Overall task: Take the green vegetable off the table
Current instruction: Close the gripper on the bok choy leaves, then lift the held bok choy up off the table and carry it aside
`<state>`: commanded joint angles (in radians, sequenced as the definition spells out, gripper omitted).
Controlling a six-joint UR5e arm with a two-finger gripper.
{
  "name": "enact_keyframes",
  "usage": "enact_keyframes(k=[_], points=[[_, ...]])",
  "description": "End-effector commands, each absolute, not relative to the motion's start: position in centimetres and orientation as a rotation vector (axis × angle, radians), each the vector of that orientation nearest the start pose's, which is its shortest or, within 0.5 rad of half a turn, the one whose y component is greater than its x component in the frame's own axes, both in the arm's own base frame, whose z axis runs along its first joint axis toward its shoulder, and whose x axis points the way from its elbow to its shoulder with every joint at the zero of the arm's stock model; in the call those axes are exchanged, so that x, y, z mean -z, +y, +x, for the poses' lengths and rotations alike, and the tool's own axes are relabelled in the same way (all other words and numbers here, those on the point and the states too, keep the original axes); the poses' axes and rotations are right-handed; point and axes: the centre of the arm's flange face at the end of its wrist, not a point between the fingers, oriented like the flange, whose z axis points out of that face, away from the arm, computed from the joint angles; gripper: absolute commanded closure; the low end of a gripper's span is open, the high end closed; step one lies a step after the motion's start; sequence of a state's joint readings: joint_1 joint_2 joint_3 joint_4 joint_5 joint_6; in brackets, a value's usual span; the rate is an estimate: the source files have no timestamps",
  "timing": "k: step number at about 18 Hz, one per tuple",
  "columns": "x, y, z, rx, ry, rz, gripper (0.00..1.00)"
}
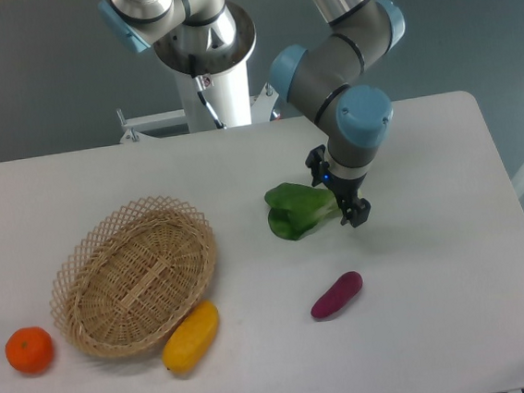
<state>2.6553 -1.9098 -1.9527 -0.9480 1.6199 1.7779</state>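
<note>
White table [458, 308], wicker basket [135, 276], orange [29, 350], yellow mango-shaped fruit [191, 336], purple eggplant [336, 294], green vegetable [299, 210].

place: a robot lab
clue: a robot arm [342, 59] on a white post [215, 90]
clue: bare white bench [436, 263], grey floor [37, 79]

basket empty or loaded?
Empty. The basket shows bare weave inside; the mango lies outside against its rim, and the orange sits apart on the table.

The hand [339, 192] covered the stalk end of the green vegetable [296, 210], leaving its grip unclear. The surface [442, 328] ran off the frame's bottom edge.
</note>
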Motion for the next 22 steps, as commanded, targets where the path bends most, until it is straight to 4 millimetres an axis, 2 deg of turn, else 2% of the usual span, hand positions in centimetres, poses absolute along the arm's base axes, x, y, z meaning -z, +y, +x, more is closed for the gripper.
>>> enact_keyframes(k=[3,16,19,22], points=[[-19.3,36.1,-40.4,0.147,1.084,-3.012,0.00],[-19.4,36.4,-40.5,0.111,1.088,-3.016,0.52],[-20.1,36.6,-41.1,0.086,1.087,-3.016,0.59],[-21.3,37.0,-41.8,0.054,1.081,-3.008,0.60]])
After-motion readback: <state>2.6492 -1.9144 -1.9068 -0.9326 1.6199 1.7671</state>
